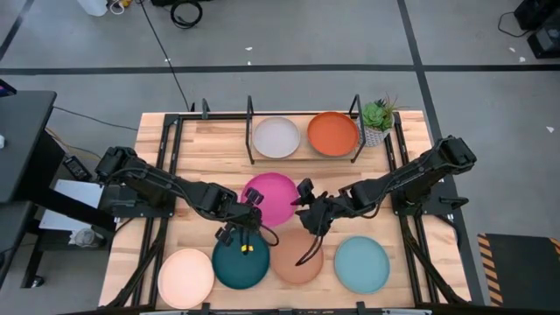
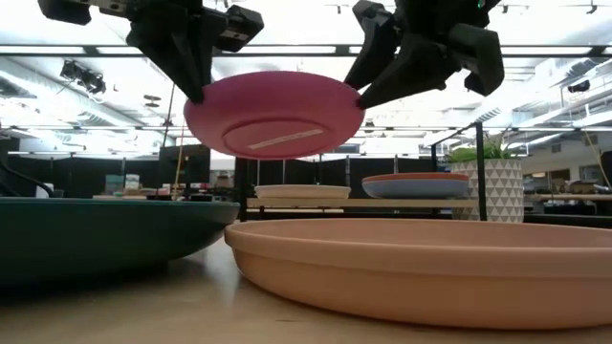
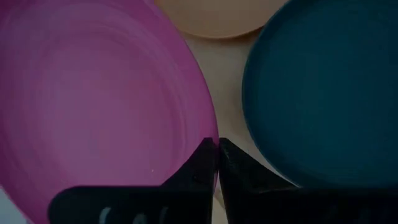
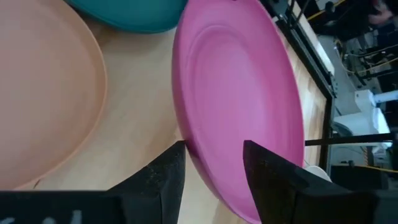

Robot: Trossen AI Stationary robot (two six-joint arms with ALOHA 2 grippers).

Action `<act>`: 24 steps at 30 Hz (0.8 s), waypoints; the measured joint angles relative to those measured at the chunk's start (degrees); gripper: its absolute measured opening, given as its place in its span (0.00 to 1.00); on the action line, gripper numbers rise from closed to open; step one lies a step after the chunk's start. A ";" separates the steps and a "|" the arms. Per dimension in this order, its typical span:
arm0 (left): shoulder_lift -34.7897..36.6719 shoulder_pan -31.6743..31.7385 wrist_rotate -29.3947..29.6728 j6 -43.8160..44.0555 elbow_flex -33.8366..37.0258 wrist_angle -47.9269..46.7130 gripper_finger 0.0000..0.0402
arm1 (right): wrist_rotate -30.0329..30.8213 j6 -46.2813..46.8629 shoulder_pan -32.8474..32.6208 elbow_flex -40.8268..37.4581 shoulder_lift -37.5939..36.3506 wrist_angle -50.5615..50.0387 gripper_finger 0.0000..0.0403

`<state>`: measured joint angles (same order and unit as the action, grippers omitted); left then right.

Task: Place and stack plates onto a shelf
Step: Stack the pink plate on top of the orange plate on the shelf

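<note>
The magenta plate (image 1: 273,194) (image 2: 275,115) hangs in the air over the table's middle, nearly level, between both grippers. My left gripper (image 1: 248,200) (image 3: 216,149) is shut on its left rim. My right gripper (image 1: 304,203) (image 4: 214,152) is closing on its right rim. On the shelf (image 1: 249,131) at the far side rest a grey-white plate (image 1: 276,137) and an orange plate (image 1: 332,133); in the low view the orange one sits on a blue plate (image 2: 416,188). Along the near edge lie the cream (image 1: 185,278), dark teal (image 1: 241,265), tan-brown (image 1: 296,255) and light aqua (image 1: 361,264) plates. My left gripper pinches the magenta plate's left rim (image 3: 208,134) between its two fingers, coming down at a slant from the table's left. The plate is lifted clear of the table. My right gripper has the plate's right rim (image 4: 199,158) between its fingers, one over the upper face and one under. It slants down from the table's right (image 2: 363,94).
A small potted plant (image 1: 378,121) stands at the shelf's right end beside the orange plate. The shelf's upright posts (image 1: 355,109) stand at its ends; the left part (image 1: 214,138) holds the grey-white plate. The dark teal and tan-brown plates lie just below the lifted plate.
</note>
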<state>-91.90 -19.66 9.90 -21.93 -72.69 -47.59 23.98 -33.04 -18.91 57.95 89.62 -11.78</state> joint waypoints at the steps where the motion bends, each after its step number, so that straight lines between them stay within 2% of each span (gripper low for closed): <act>1: 0.00 0.21 0.04 -0.51 0.00 0.15 0.04 | -0.36 0.01 0.08 0.00 0.00 -0.16 0.41; 7: 0.02 1.98 -0.03 -2.99 0.00 0.97 0.04 | -1.12 0.04 0.34 0.00 0.00 -2.19 0.35; 16: 0.02 3.76 0.02 -5.77 -0.02 2.93 0.04 | -1.38 -0.39 0.72 -0.06 0.00 -4.10 0.16; 20: 0.04 3.79 0.30 -5.32 -0.01 4.38 0.05 | -3.10 -0.86 1.27 -0.12 0.04 -5.92 0.09; 24: 0.07 3.74 3.70 -0.91 0.00 5.78 0.09 | -5.71 -0.39 1.73 -0.20 0.04 -6.75 0.07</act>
<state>-91.83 -15.92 13.60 -22.85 -72.69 -41.82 18.27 -33.42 -17.17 57.76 89.67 -18.53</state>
